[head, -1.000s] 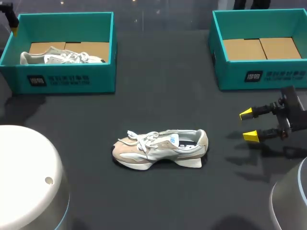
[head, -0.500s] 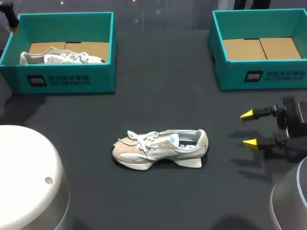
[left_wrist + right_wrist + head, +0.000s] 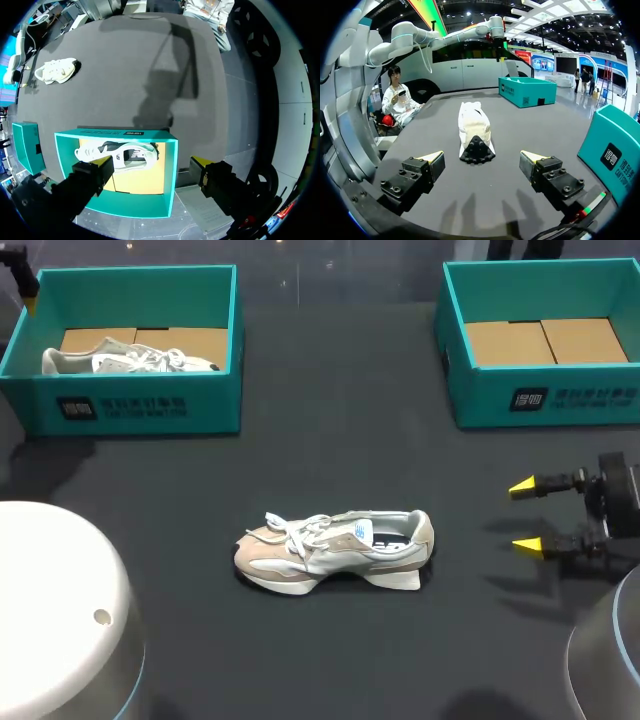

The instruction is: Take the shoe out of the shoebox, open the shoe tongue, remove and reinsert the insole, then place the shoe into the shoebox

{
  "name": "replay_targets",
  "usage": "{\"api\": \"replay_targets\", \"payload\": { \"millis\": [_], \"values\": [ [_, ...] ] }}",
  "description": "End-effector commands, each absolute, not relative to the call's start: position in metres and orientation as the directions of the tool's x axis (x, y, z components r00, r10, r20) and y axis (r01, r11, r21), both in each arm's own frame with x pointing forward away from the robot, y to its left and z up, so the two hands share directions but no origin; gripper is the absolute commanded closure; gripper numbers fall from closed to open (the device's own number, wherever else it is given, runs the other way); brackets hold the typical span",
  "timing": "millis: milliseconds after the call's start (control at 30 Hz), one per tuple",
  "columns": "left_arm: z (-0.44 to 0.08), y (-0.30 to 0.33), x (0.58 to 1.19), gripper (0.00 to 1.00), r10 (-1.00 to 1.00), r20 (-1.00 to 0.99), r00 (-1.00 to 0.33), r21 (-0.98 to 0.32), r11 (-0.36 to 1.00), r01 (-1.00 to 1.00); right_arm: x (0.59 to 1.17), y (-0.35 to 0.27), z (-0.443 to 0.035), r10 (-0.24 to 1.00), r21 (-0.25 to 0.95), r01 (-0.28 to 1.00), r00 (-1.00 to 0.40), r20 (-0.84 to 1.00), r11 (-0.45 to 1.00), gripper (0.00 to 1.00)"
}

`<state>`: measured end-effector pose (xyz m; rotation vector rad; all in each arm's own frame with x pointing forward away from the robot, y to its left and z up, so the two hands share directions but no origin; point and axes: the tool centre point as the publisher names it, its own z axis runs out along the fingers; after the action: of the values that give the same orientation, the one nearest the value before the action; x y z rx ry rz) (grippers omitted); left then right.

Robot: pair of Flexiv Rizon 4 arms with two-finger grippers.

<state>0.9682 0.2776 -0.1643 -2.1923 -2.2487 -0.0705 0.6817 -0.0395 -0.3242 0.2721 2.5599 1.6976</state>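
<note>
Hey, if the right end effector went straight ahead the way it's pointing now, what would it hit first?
Most likely the heel of the shoe on the table: in the right wrist view it lies straight ahead of the open right end effector, with only bare tabletop showing in between.

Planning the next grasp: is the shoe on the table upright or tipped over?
Upright: the shoe rests on its sole on the table, with its laces and opening facing up.

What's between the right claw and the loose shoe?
Only bare table between right claw and shoe, shown in head and right wrist views.
</note>
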Motion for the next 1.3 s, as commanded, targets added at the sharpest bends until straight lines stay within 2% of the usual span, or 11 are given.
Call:
{"api": "replay_targets", "payload": {
  "millis": [33,700,1300],
  "values": [
    [-0.164,0.278,0.967,0.00,0.999,0.034,-0.025,0.034,0.024,0.999,0.690,-0.037,-0.338,0.144,0.926,0.094,-0.989,0.044,0.364,0.00],
    [-0.164,0.278,0.967,0.00,0.999,0.034,-0.025,0.034,0.024,0.999,0.689,-0.005,-0.350,0.070,0.921,0.058,-0.997,0.033,0.385,0.00],
    [-0.164,0.278,0.967,0.00,0.999,0.034,-0.025,0.034,0.024,0.999,0.691,0.001,-0.359,0.074,0.926,0.060,-0.997,0.035,0.372,0.00]
  ]
}}
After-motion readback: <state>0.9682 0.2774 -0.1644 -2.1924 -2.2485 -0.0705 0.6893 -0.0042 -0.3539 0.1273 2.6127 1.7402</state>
